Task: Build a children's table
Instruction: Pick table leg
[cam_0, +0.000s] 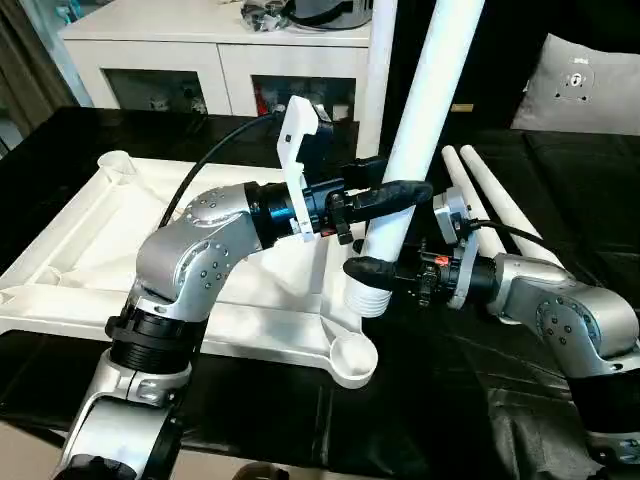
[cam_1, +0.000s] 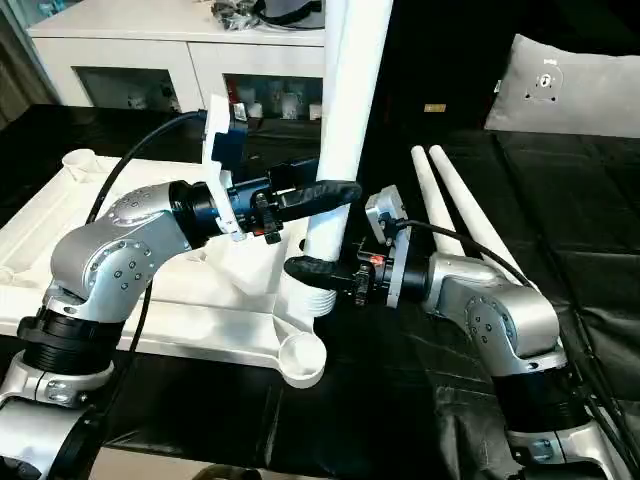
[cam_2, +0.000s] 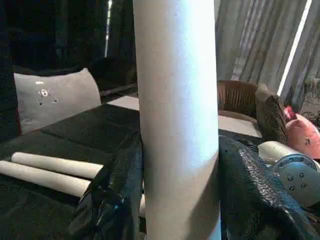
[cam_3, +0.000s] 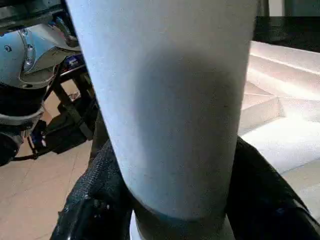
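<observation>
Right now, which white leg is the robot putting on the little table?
Find the upside-down white tabletop on the black surface. At its near right corner, one leg stands upright, with both grippers on it. Two of the other legs lie flat beside it.

From my head pair I look forward and down over both silver forearms at the work. The two eyes sit slightly apart, so they share almost the whole scene: the upside-down tabletop (cam_0: 90, 250), the raised leg (cam_0: 425, 120), the two spare legs (cam_1: 455, 205) on the black cover, the white cabinet (cam_0: 215, 50) behind.

My left wrist camera looks along its fingers (cam_2: 112, 195), very close to that same raised leg, facing the grey cushion (cam_2: 55, 97) and the spare legs.

My right wrist camera is closer still to the leg, facing back toward the tabletop and the floor (cam_3: 45, 200) beyond it.
</observation>
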